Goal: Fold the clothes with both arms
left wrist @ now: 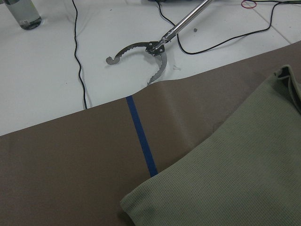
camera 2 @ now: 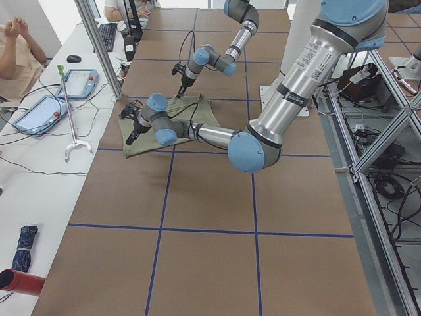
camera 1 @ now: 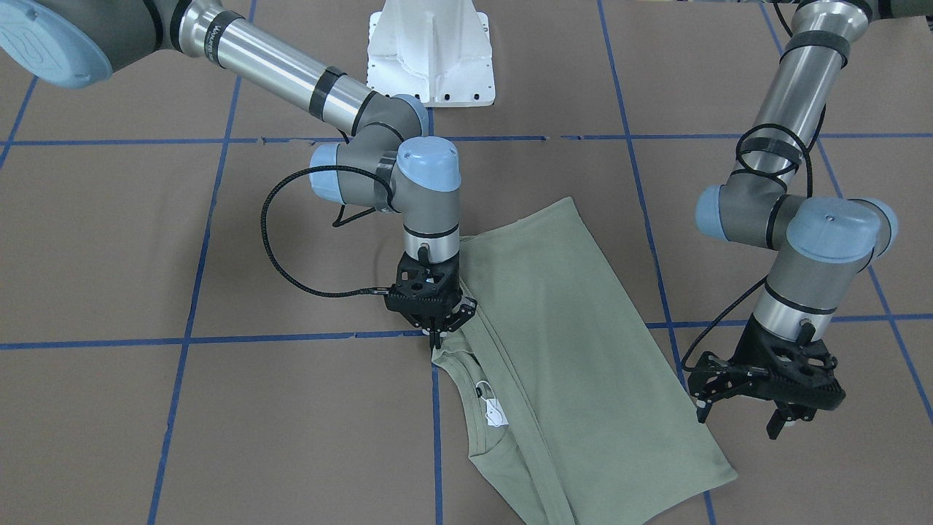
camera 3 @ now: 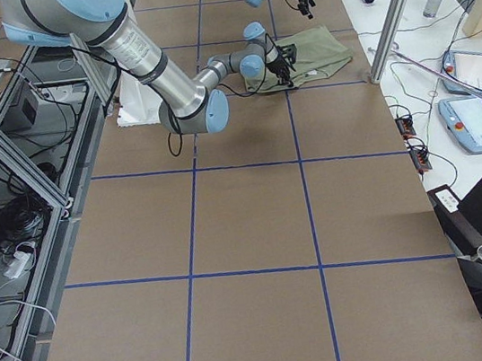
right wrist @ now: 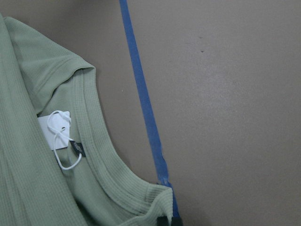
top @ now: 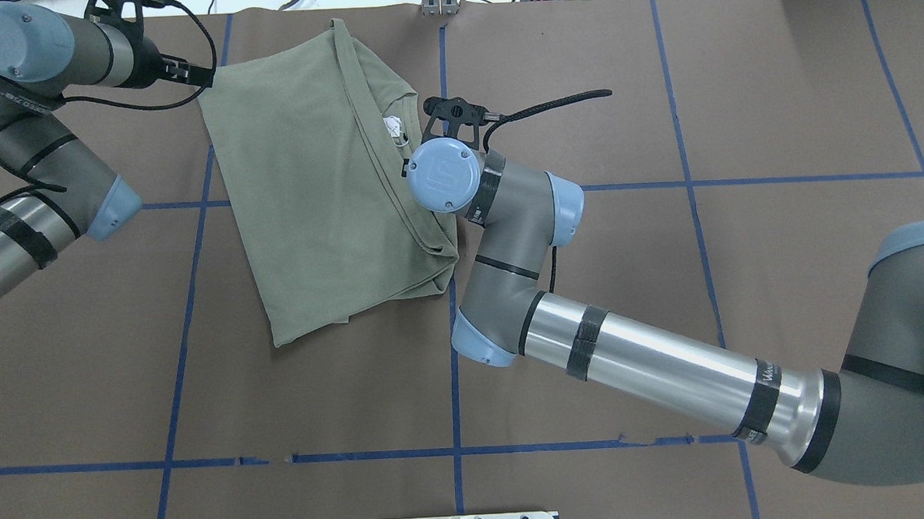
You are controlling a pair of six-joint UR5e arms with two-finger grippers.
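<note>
The sage-green shirt [camera 1: 583, 364] lies folded lengthwise on the brown table, its round collar with the white tag [camera 1: 492, 410] facing the operators' side; it also shows in the overhead view [top: 311, 196]. My right gripper [camera 1: 436, 337] points down at a slant and is shut on the shirt's shoulder edge beside the collar. The right wrist view shows the collar [right wrist: 101, 160] and the tag [right wrist: 52, 129]. My left gripper [camera 1: 740, 417] is open and empty, hovering just off the shirt's opposite long edge. The left wrist view shows a shirt corner [left wrist: 141, 202] lying flat.
The white pedestal base [camera 1: 430, 51] stands at the robot's side of the table. Blue tape lines [camera 1: 219, 340] grid the brown surface. A metal reach-grabber tool [left wrist: 155, 47] and cables lie on the white bench past the table edge. An operator [camera 2: 13, 39] sits there.
</note>
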